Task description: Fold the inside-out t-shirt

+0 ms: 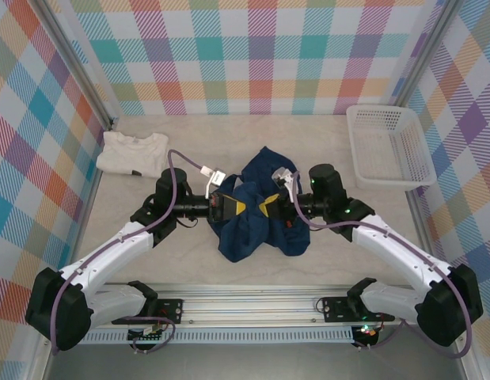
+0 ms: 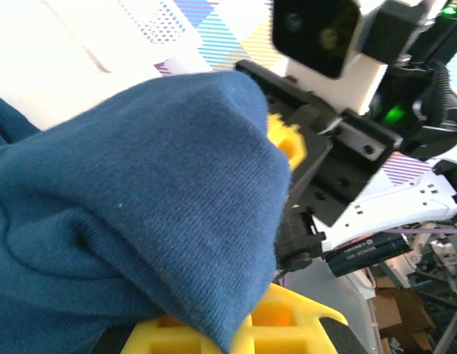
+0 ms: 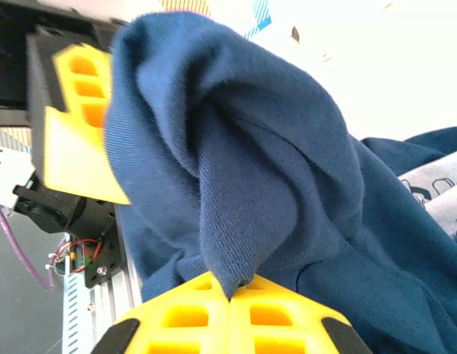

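- Inside-out t-shirt (image 1: 248, 229) lay bunched at table (image 1: 189, 265) centre, part lifted btwn the two arms.
- Left gripper (image 1: 231, 207) sat at the heap's 9 o'clock edge, pointing twd 3; jaws pressed together, pinching navy cloth that draped over its yellow fingers (image 2: 280, 328).
- Right gripper (image 1: 268, 210) came in from the heap's 3 o'clock side, pointing twd 9; jaws pressed together, a fold of the tee nipped at the tips.
- The 2 grippers were near each other, tips facing.
- Cream shirt (image 1: 134, 152) lay flat at 10 o'clock, apart from the tee.
- White basket (image 1: 411, 158) stood at 2 o'clock.
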Motion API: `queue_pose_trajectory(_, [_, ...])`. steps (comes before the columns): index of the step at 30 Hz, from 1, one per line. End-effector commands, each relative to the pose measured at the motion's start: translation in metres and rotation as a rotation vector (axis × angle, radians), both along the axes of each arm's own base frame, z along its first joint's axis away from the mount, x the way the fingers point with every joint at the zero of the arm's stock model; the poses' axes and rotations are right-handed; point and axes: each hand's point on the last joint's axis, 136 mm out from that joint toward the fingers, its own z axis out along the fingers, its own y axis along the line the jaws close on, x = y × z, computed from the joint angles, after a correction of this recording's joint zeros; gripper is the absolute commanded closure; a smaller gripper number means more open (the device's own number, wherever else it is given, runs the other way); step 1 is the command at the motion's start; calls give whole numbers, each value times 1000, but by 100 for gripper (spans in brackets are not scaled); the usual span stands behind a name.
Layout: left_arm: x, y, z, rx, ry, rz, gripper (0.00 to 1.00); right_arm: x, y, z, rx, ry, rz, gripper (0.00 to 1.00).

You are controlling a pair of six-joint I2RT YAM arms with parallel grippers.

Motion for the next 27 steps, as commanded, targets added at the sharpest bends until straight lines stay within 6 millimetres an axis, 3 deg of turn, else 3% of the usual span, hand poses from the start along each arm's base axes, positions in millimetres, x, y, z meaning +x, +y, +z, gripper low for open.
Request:
queue_pose_trajectory(1, [10, 7, 1, 43, -47, 64, 100, -7, -7, 22, 67, -8, 29, 99])
queue_pose_trajectory(5, [25, 17, -16, 118, -38, 160, 100, -13, -13, 37, 149, 12, 70, 96])
queue_pose_trajectory(10, [47, 29, -36, 210, -3, 292, 100, -22, -5, 45, 245, 51, 171, 99])
queue_pose_trajectory(11, [50, 32, -39, 229, 4, 313, 95, -22, -5, 44, 250, 56, 173, 100])
queue_pose_trajectory(14, [52, 39, -39, 249, 5, 360, 68, -18, -3, 40, 251, 71, 167, 100])
queue_pose_trajectory(16, [47, 44, -34, 248, -2, 377, 58, -14, -2, 39, 255, 78, 152, 100])
queue_pose_trajectory(20, [22, 47, -28, 260, -4, 355, 48, -4, 1, 33, 257, 103, 118, 100])
queue_pose_trajectory(23, [6, 37, -19, 236, -2, 304, 42, -2, 2, 34, 258, 105, 115, 100])
queue_pose_trajectory(27, [17, 16, -8, 173, 40, 288, 41, -1, 3, 32, 259, 102, 113, 100])
